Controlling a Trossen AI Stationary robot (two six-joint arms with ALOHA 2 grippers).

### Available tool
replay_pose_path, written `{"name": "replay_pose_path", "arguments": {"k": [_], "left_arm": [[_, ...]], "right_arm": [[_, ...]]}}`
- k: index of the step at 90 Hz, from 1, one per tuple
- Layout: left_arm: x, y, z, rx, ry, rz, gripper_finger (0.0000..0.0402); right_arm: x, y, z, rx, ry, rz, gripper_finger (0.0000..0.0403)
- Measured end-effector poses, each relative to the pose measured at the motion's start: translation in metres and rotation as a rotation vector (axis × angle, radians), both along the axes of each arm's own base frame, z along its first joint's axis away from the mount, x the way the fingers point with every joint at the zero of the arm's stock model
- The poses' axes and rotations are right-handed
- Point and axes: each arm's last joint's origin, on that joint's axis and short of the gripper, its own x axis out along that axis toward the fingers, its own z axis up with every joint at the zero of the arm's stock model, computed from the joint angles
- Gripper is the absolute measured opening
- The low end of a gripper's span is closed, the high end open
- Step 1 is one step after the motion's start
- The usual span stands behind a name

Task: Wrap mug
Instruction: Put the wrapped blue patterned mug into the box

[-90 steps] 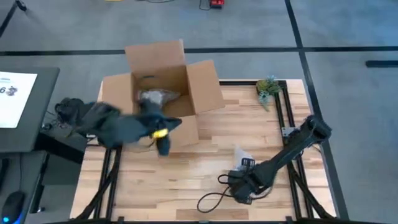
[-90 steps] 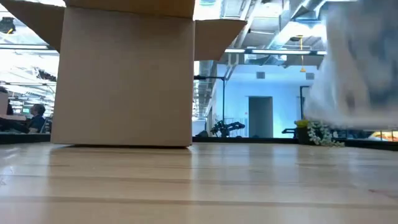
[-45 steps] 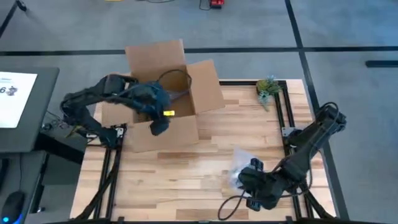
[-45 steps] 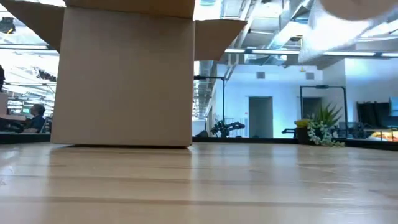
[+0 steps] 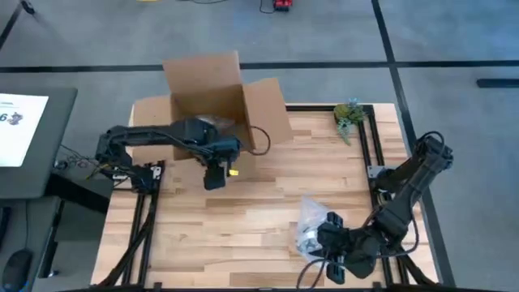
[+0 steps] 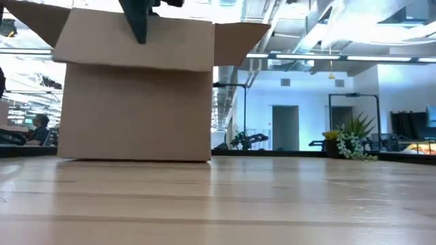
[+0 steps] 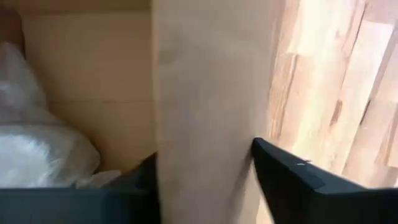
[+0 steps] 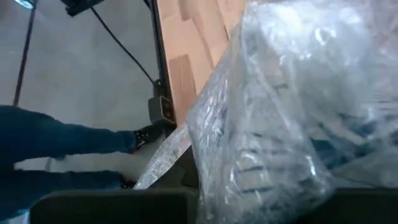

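Over a wooden table [image 5: 243,219], right gripper [image 5: 318,240] clamped on a crumpled bubble-wrap bundle [image 5: 309,217], lifted above the boards near the table's front edge. Bundle bulging out ahead of the fingers, toward the table's middle; in the right wrist view the clear wrap [image 8: 292,106] filling most of the frame directly in front of the gripper, with dark and bluish shapes showing through. Mug itself not distinguishable inside the wrap, so long axis and facing of its mouth or handle impossible to tell. In the low view, only a pale blurred mass [image 6: 381,27] hanging at the upper right, off the tabletop.

Left gripper [image 5: 215,172] reaching across the near wall of an open cardboard box [image 5: 207,105], fingers straddling that wall: one dark finger [image 7: 298,183] outside over the table planks, the other inside the box. Closed on the cardboard or merely around it: cannot tell. Just inside the box, beside the inner finger, more white wrapping [image 7: 37,143]. Seen at table height, a dark finger tip [image 6: 139,20] dipping over the box's upper rim.

Small potted plant [image 5: 350,113] at the far right corner, well apart from both grippers. Beyond the table edge in the right wrist view, a person's blue trouser legs.
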Motion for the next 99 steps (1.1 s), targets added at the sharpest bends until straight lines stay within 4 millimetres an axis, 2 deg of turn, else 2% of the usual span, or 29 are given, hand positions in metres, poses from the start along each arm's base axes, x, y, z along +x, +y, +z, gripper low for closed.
{"name": "replay_pose_path", "arguments": {"k": [12,16,26,37,54,67,83,99], "left_arm": [[0.011,-0.027,0.000,-0.044,-0.099,-0.079,0.0029],[0.016,-0.038,0.002,-0.078,-0.165,-0.094,0.0015],[0.024,-0.066,0.006,-0.142,-0.289,-0.129,0.0016],[0.041,-0.095,0.002,-0.175,-0.397,-0.166,0.0016],[0.063,-0.128,-0.014,-0.217,-0.471,-0.172,0.0021],[0.069,-0.136,-0.016,-0.234,-0.525,-0.149,0.0040],[0.076,-0.138,-0.004,-0.255,-0.608,-0.144,0.0104],[0.075,-0.135,0.034,-0.292,-0.718,-0.131,0.0168]], "right_arm": [[-0.010,0.000,0.036,-0.020,-0.089,-0.035,0.0029],[-0.015,-0.002,0.052,-0.045,-0.123,-0.047,0.0029],[-0.023,-0.009,0.093,-0.082,-0.243,-0.075,0.0029],[-0.026,-0.026,0.136,-0.139,-0.375,-0.110,0.0029],[-0.018,-0.059,0.173,-0.190,-0.456,-0.161,0.0029],[-0.009,-0.082,0.182,-0.188,-0.460,-0.225,0.0029],[0.003,-0.098,0.169,-0.143,-0.315,-0.202,0.0029],[-0.002,-0.101,0.149,-0.143,-0.121,-0.241,0.0029]]}}
